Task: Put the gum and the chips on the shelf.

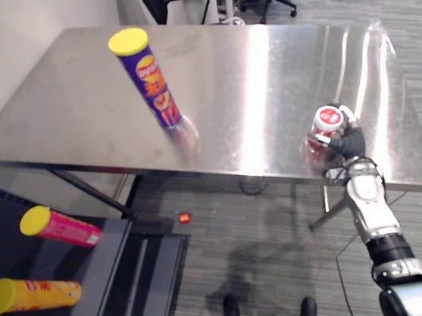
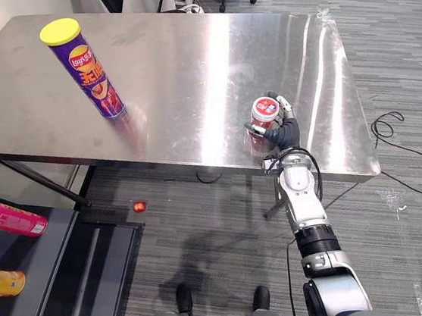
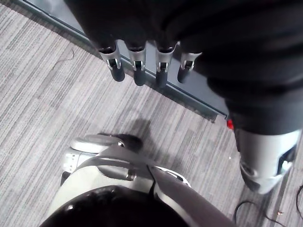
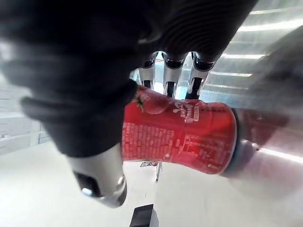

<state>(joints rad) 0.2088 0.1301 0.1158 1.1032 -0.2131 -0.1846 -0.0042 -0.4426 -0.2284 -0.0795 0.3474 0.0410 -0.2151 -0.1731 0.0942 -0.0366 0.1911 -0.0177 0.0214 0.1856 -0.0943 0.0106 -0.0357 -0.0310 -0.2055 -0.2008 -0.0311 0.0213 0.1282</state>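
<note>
Steel tabletop (image 1: 263, 83): gum jar (image 2: 265, 110) at near edge, right hand (image 2: 287, 130) closing round it, not yet lifted. Chips can (image 1: 149, 81) upright, well apart, untouched. Left hand (image 3: 137, 66) slack-fingered above floor (image 3: 47, 94). Shelf (image 1: 93, 263) at lower left — both placements outstanding.

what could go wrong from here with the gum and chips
The gum tub sits near the front edge of the table with the right hand closing round it; if the grip slips on lifting, it may fall to the floor. The chips can stands tall and upright, so a brushing arm could topple it.
</note>
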